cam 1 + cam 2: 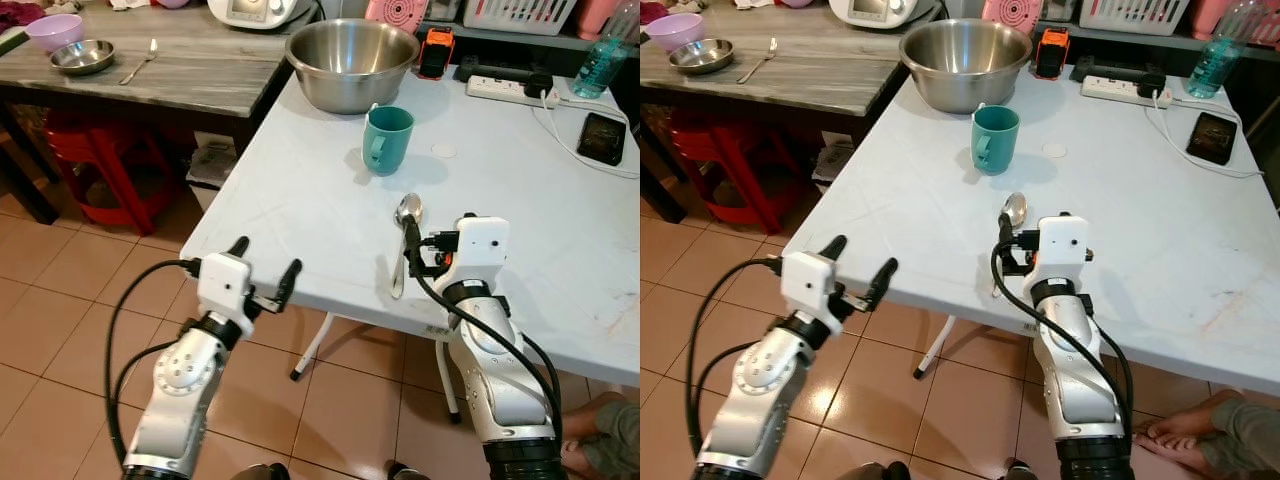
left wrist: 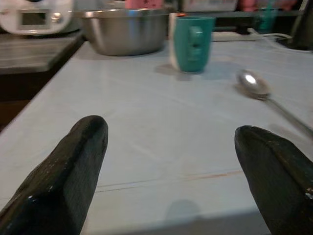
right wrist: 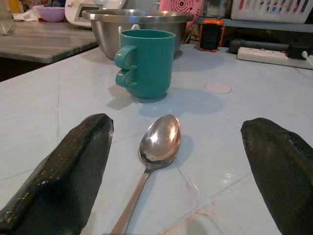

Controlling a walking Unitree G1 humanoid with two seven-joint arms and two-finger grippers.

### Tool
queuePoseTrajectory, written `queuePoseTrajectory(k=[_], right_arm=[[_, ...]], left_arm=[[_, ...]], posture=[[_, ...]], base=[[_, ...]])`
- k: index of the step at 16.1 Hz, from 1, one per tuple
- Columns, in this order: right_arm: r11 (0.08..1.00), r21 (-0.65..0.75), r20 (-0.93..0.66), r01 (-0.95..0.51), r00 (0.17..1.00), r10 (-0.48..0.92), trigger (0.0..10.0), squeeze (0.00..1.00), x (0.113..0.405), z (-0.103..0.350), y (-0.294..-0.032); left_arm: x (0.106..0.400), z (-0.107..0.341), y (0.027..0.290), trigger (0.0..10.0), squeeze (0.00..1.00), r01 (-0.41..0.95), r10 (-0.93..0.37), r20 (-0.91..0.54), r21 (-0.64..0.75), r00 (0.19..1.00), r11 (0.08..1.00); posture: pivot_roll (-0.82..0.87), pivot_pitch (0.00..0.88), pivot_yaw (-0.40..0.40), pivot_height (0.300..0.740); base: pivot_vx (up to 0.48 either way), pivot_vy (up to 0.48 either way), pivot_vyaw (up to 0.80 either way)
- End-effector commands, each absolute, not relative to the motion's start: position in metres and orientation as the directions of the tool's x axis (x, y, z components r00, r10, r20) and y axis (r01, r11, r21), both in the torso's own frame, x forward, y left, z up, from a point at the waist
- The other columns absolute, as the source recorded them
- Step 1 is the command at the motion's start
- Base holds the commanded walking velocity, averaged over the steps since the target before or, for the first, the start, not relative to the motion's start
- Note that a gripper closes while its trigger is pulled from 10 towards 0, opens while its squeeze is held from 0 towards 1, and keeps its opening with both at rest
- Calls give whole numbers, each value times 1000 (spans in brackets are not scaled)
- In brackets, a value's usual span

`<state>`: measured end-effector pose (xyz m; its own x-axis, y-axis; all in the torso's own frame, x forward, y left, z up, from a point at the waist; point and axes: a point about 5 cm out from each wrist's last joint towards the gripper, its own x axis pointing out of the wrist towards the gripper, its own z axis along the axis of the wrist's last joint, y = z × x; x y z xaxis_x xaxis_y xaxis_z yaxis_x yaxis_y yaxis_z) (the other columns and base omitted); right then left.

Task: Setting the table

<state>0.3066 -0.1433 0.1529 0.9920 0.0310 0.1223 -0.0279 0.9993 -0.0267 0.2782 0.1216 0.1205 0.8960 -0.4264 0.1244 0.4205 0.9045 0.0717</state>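
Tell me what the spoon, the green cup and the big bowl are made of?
The spoon looks like polished metal: its bowl mirrors the light. The teal mug seems plastic, matte and evenly coloured, though glazed ceramic is possible. The large mixing bowl looks like stainless steel, with a brushed silver sheen.

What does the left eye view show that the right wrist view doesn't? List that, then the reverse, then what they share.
Left eye view adds: the open left gripper at the table's near edge, the phone, the red stool, the steel dish and a person's foot.
Right wrist view adds: a close look at the right gripper, open, its fingers on either side of the spoon, apart from it.
Shared: spoon, teal mug, steel bowl, power strip.
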Motion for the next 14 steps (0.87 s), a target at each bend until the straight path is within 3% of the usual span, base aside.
queuePoseTrajectory(k=[1,8,14], right_arm=[[999,-30,115,-21,993,24,10000,0,306,152,-146],[999,-31,121,-9,993,13,10000,0,306,153,-148],[1000,-5,88,-7,996,7,10000,0,318,155,-144]], left_arm=[[278,123,120,10000,0,422,-429,125,79,895,903],[277,125,119,10000,0,425,-434,138,91,890,901],[274,124,115,10000,0,607,-618,99,124,780,785]], posture=[[-125,166,35,740],[-125,167,34,740],[-112,166,35,740]], base=[[0,0,0],[0,0,0],[0,0,0]])
